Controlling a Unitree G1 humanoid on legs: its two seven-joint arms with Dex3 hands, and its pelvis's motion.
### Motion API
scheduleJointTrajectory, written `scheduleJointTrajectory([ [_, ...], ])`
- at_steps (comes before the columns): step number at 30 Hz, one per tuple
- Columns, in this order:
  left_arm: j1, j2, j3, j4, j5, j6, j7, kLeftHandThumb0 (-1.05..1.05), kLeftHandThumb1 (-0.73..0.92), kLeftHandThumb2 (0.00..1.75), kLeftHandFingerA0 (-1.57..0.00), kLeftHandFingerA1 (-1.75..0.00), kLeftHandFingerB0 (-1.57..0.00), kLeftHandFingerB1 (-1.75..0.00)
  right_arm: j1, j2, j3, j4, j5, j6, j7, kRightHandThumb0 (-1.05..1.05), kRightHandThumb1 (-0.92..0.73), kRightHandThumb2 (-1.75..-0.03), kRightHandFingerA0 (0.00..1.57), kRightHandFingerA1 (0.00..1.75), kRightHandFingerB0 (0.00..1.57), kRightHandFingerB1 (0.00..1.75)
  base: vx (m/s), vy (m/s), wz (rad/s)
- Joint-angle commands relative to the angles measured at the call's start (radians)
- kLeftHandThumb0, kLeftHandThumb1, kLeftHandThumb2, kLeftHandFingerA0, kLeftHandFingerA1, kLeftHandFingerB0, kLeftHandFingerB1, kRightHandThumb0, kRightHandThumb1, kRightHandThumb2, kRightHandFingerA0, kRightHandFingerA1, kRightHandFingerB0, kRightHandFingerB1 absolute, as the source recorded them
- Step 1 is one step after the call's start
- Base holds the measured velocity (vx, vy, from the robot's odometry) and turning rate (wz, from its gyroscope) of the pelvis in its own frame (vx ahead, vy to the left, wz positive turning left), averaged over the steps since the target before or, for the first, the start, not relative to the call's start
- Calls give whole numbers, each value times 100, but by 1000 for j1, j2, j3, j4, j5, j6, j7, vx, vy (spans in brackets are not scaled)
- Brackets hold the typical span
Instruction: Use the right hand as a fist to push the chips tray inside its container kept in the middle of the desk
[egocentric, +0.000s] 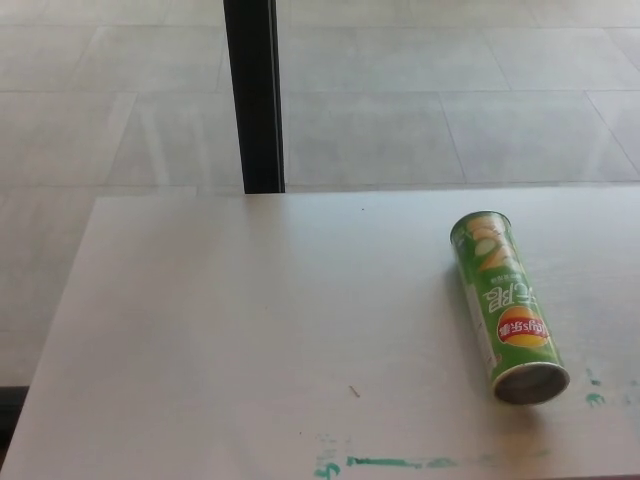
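Observation:
A green chips can (505, 304) lies on its side on the white desk (250, 330), toward the right. Its near end (530, 382) faces me and looks dark and closed flush, with no tray sticking out. Neither of my hands shows in the head view.
A black vertical post (254, 95) stands behind the desk's far edge. Green paint marks (395, 462) streak the desk near its front edge, with small green spots (594, 398) right of the can. Pale floor tiles lie beyond.

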Motion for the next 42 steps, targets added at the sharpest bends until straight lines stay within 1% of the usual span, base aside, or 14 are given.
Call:
scheduleJointTrajectory([
  [1,14,-3,-8,-1,1,-17,-2,-73,58,135,-78,-120,-58,-100,-204,202,-374,497,348,82,-435,-52,-70,-61,87,98,66,60,0,0,0],
  [17,11,1,-17,1,8,-13,-6,-78,57,133,-78,-120,-58,-101,-225,147,-586,1138,496,-123,-545,-49,-73,-64,88,136,59,88,0,0,0],
  [19,13,-1,-18,0,8,-18,1,-75,57,134,-80,-119,-61,-101,-192,167,-548,1126,443,-63,-554,-59,-81,-65,73,130,36,73,0,0,0],
  [23,14,3,-12,-2,-1,-8,-15,-75,57,134,-79,-121,-58,-101,-213,166,-609,1201,515,-29,-523,-56,-82,-65,63,111,34,67,0,0,0],
  [24,12,2,-9,-3,-4,-5,-14,-75,58,133,-77,-120,-56,-100,-220,162,-615,1213,516,-26,-524,-53,-64,-106,73,97,36,67,0,0,0],
  [27,10,5,-14,-4,-1,-2,-14,-75,58,133,-77,-119,-56,-99,-247,158,-652,1246,548,-27,-531,-53,-79,-64,75,122,36,68,0,0,0],
  [28,10,6,-15,-2,2,-5,-12,-76,59,132,-80,-119,-57,-99,-246,159,-648,1249,538,-19,-534,-53,-65,-107,72,100,39,70,0,0,0],
  [29,10,4,-3,1,-10,-5,-13,-78,58,132,-79,-121,-57,-100,-234,181,-633,1214,519,-12,-536,-59,-83,-66,66,122,39,74,0,0,0],
  [33,8,9,-3,3,-10,0,-21,-76,58,133,-75,-119,-54,-98,-216,218,-603,1187,484,-40,-536,-59,-82,-64,67,119,48,77,0,0,0],
  [35,10,10,-20,1,7,-3,-20,-77,59,131,-69,-137,-52,-113,-231,209,-612,1201,507,-20,-518,-56,-84,-65,65,121,32,67,0,0,0],
  [36,11,7,-1,-2,-14,-1,-27,-78,58,132,-72,-118,-54,-99,-236,208,-611,1212,510,-27,-517,-57,-83,-65,64,112,37,69,0,0,0],
  [38,7,6,3,-4,-19,9,-15,-79,58,132,-77,-119,-53,-98,-242,214,-624,1217,541,-46,-487,-59,-83,-65,55,115,31,68,0,0,0],
  [39,3,11,-12,1,0,2,-7,-77,57,133,-80,-119,-54,-98,-238,211,-604,1229,530,-59,-489,-58,-83,-67,71,135,37,72,0,0,0],
  [42,5,7,2,2,-14,-3,-16,-77,57,133,-76,-120,-56,-101,-230,201,-562,1264,521,-57,-486,-62,-86,-66,57,121,29,62,0,0,0],
])
